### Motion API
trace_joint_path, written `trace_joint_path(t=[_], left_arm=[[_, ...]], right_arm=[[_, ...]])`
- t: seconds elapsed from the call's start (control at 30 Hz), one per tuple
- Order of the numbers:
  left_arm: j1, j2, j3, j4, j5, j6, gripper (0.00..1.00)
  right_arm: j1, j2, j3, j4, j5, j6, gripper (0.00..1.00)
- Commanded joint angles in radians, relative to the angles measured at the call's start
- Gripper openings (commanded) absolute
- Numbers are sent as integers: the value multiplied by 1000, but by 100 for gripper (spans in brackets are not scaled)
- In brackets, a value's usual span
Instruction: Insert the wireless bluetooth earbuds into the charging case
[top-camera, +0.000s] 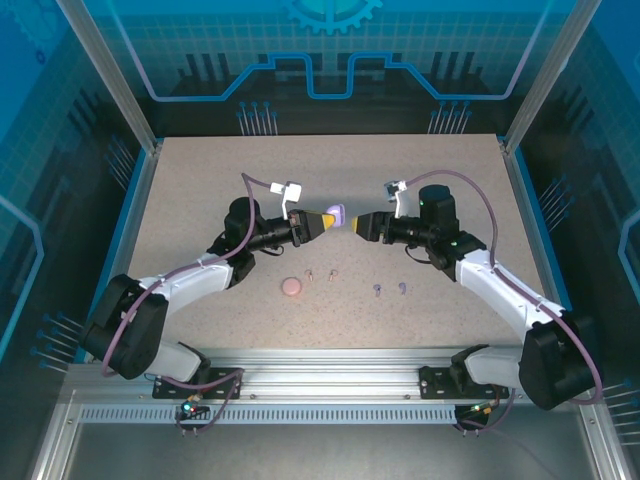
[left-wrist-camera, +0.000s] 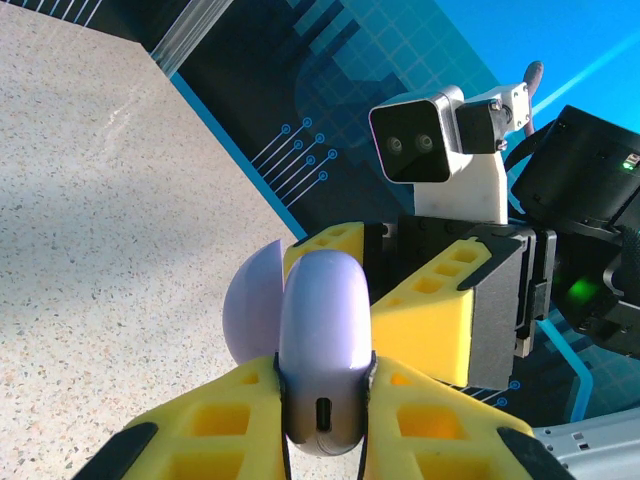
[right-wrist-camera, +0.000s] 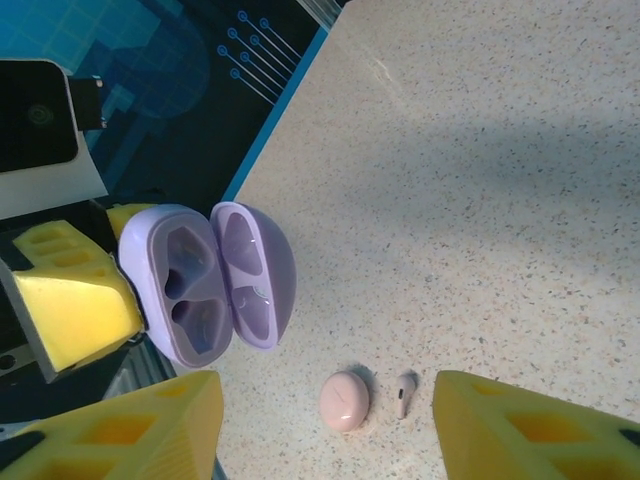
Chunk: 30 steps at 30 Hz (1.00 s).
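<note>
My left gripper (top-camera: 325, 224) is shut on the lilac charging case (top-camera: 336, 214), held above the table with its lid swung open. In the left wrist view the case (left-wrist-camera: 325, 330) sits pinched between the yellow fingers (left-wrist-camera: 240, 405), charging port toward the camera. The right wrist view looks into the open case (right-wrist-camera: 195, 285), and both sockets are empty. My right gripper (top-camera: 358, 226) faces it a short way off, open and holding nothing. On the table lie two pink earbuds (top-camera: 310, 273) (top-camera: 332, 273) and two purple earbuds (top-camera: 377, 290) (top-camera: 402, 289).
A closed round pink case (top-camera: 291, 288) lies on the speckled table left of the pink buds; it appears again as the pink case (right-wrist-camera: 345, 400), beside one pink bud (right-wrist-camera: 404, 392). A blue raised rim (top-camera: 136, 205) borders the table.
</note>
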Motion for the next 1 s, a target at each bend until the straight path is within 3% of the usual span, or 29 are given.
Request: trace_joint_path(t=[0.0, 0.97], left_arm=[[-10, -14, 28, 37, 24, 17, 0], [-11, -12, 34, 56, 19, 8, 0]], right_arm=[[64, 54, 77, 33, 9, 7, 54], [47, 107, 26, 51, 60, 20, 43]])
